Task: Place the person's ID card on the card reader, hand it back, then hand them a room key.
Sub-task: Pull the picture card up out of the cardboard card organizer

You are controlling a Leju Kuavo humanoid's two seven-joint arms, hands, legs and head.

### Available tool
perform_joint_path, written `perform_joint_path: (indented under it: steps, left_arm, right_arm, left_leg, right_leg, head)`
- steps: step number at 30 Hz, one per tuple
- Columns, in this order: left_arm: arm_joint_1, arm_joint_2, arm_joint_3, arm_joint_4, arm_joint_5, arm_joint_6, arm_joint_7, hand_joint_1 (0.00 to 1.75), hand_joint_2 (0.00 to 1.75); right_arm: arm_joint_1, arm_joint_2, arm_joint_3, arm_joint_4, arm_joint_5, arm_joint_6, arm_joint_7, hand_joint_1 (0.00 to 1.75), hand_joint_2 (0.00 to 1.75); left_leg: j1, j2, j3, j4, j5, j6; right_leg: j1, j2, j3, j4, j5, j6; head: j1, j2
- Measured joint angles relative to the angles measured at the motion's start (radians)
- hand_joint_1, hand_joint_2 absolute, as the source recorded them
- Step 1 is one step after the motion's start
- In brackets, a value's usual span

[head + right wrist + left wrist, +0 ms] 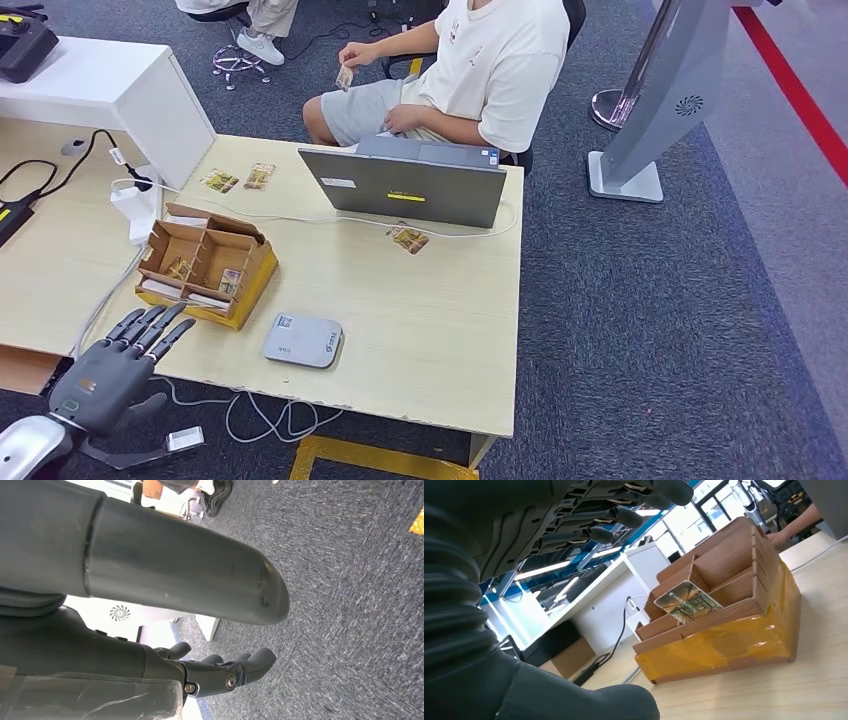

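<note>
Laptop (405, 185) behind card reader (302, 340), box (205, 265) beside

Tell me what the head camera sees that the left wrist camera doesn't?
Head view alone: the grey card reader, loose cards on the table, and the card in the seated person's hand.
Left wrist view alone: a picture card close up, standing in a box compartment.
Both: the laptop, the seated person's arm, the cardboard box and the empty, spread left hand.
</note>
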Motion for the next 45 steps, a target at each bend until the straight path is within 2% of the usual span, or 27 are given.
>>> perform_joint_path:
  steps: [6, 8, 10, 12, 17, 26, 38, 45]
  left_arm:
    - [-0.006, -0.017, 0.043, 0.025, -0.044, 0.008, 0.008, 0.0, 1.75]
    - [-0.028, -0.033, 0.049, 0.059, -0.067, 0.028, 0.01, 0.0, 0.87]
    - [-0.062, -0.055, 0.05, 0.107, -0.094, 0.053, 0.01, 0.0, 0.87]
    - [-0.109, -0.085, 0.047, 0.17, -0.13, 0.08, 0.014, 0.0, 1.75]
    - [-0.22, -0.158, 0.035, 0.32, -0.177, 0.146, 0.043, 0.0, 1.75]
    - [-0.346, -0.249, 0.016, 0.483, -0.186, 0.202, 0.046, 0.0, 1.75]
    - [-0.39, -0.302, -0.016, 0.545, -0.185, 0.211, 0.018, 0.0, 1.75]
    - [-0.42, -0.354, -0.093, 0.547, -0.176, 0.202, -0.01, 0.0, 1.75]
  right_arm:
    - [-0.001, 0.0, 0.0, 0.0, 0.013, 0.0, 0.0, 0.0, 0.0]
    - [-0.001, 0.0, 0.0, 0.0, 0.02, 0.0, 0.0, 0.0, 0.0]
    - [-0.002, 0.0, 0.0, 0.0, 0.028, 0.0, 0.0, 0.0, 0.0]
    - [-0.004, -0.001, 0.0, 0.0, 0.034, 0.0, -0.002, 0.0, 0.0]
    - [-0.009, -0.001, 0.0, 0.0, 0.043, 0.0, -0.001, 0.0, 0.0]
    - [-0.01, -0.001, 0.002, 0.0, 0.056, 0.0, -0.002, 0.0, 0.0]
    - [-0.011, -0.002, 0.003, 0.0, 0.061, 0.0, -0.002, 0.0, 0.0]
    - [-0.012, -0.002, 0.008, 0.0, 0.071, 0.0, -0.003, 0.0, 0.0]
  left_leg:
    - [0.0, -0.001, 0.0, 0.0, 0.0, 0.0]
    - [0.0, -0.001, 0.0, 0.0, 0.0, 0.0]
    - [0.0, -0.002, 0.0, 0.0, 0.0, 0.0]
    - [0.0, -0.003, 0.0, 0.0, 0.0, 0.0]
    - [0.0, -0.003, 0.0, 0.0, 0.0, 0.0]
    - [0.0, -0.003, 0.0, 0.001, 0.0, 0.0]
    - [0.0, -0.002, 0.0, 0.001, 0.0, 0.0]
    - [0.0, -0.002, 0.0, 0.001, 0.0, 0.0]
  right_leg:
    - [0.0, -0.001, 0.0, 0.0, 0.0, 0.0]
    - [0.0, -0.001, 0.0, 0.0, 0.0, 0.0]
    - [0.0, -0.002, 0.0, 0.0, 0.0, 0.0]
    - [0.0, -0.003, 0.0, 0.0, 0.0, 0.0]
    - [0.0, -0.003, 0.0, 0.0, 0.001, 0.0]
    - [0.0, -0.003, 0.0, 0.0, 0.001, 0.0]
    - [0.0, -0.002, -0.001, 0.0, 0.001, 0.0]
    - [-0.001, -0.002, 0.0, 0.0, 0.001, 0.0]
  head:
    - [0.0, 0.0]
    - [0.0, 0.0]
    - [0.0, 0.0]
    - [0.0, 0.0]
    - [0.0, 0.0]
    - [0.0, 0.0]
    - [0.0, 0.0]
    - [0.0, 0.0]
